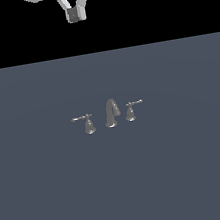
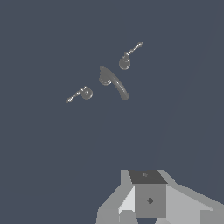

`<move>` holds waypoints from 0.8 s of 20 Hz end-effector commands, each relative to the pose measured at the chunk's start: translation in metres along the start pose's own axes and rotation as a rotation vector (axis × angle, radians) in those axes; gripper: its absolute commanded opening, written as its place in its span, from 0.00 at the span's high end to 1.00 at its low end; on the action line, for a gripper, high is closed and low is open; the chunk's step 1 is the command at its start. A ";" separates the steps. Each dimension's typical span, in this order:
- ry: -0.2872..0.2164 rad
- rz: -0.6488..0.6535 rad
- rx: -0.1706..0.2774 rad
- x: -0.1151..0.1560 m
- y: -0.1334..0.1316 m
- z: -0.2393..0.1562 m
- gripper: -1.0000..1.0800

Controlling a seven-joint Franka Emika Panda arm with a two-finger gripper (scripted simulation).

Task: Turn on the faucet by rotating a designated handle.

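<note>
No writing shows on faucet (image 1: pixel 111 114) or gripper (image 1: pixel 75 14).

Grey metal faucet (image 1: pixel 111 114) on slate-blue floor (image 1: pixel 193 169).

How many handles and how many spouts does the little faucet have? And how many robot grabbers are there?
Lever handles: 2, the handle with its lever toward the exterior view's right, and its twin handle.
Arched spout: 1.
End effector: 1, up above, touching nothing.
Total: 4 things.
</note>
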State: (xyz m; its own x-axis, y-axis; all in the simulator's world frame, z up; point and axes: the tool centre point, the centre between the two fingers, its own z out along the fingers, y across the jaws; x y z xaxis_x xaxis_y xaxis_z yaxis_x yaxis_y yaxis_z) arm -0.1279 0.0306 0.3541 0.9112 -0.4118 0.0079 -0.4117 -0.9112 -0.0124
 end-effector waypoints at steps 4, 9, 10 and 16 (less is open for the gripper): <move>0.000 0.110 0.001 0.033 -0.011 0.035 1.00; -0.001 0.205 0.000 0.062 -0.018 0.066 1.00; -0.001 0.225 0.000 0.068 -0.019 0.072 1.00; -0.001 0.340 -0.003 0.105 -0.022 0.109 1.00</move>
State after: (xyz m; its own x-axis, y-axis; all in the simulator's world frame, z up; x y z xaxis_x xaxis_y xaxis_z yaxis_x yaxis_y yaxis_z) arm -0.0308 0.0115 0.2562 0.7421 -0.6703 0.0023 -0.6703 -0.7420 -0.0117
